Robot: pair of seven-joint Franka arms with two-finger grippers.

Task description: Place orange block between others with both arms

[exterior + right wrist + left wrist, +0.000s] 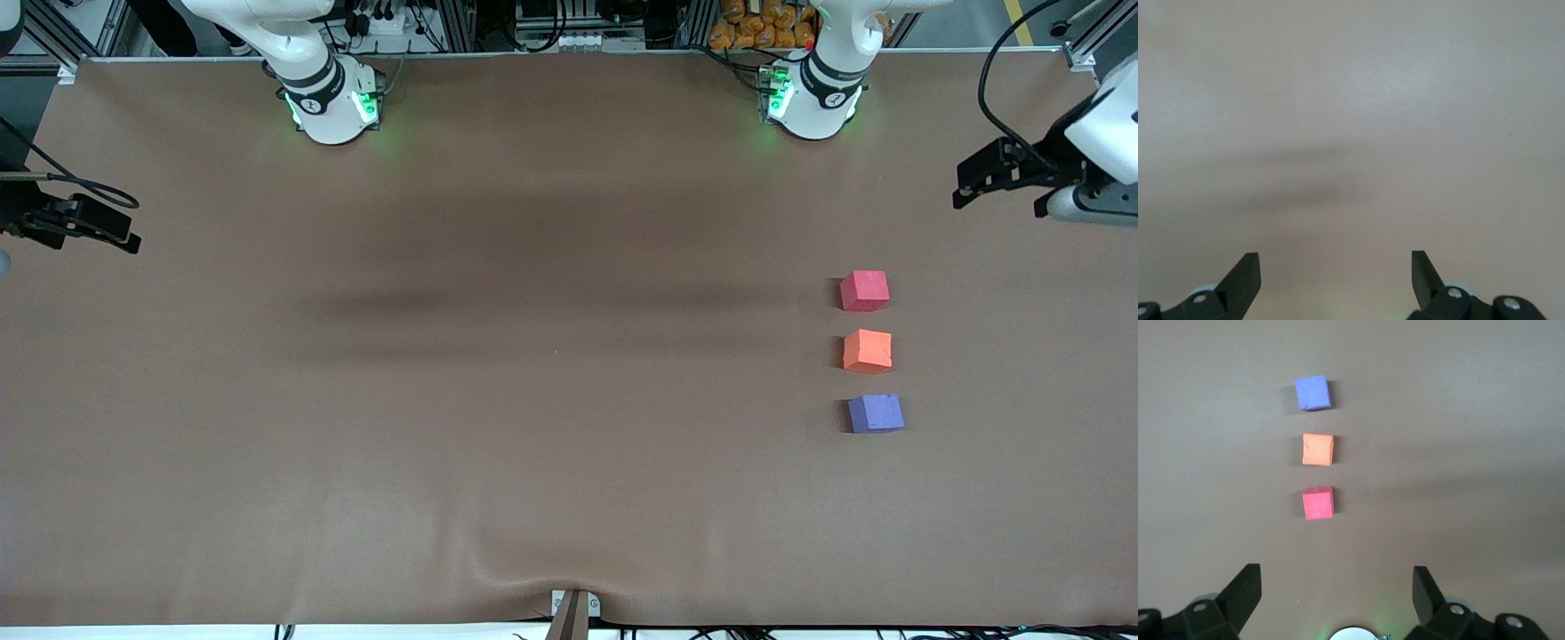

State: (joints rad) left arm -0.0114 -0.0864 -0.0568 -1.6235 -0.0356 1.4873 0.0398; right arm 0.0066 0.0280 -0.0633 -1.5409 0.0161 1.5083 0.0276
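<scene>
Three cubes in a row, both hands wide open and holding nothing

At the right arm's end of the brown worktop (498, 373) we see the right hand (1336, 277) raised, fingers spread wide on nothing. Toward the left arm's end we find the orange block (867, 350) resting between the others, apart from both: the red-pink cube (864, 291) farther from the front camera, the purple cube (875, 413) nearer. The left hand (1337, 590) hangs over that end, likewise fully open and empty.
</scene>
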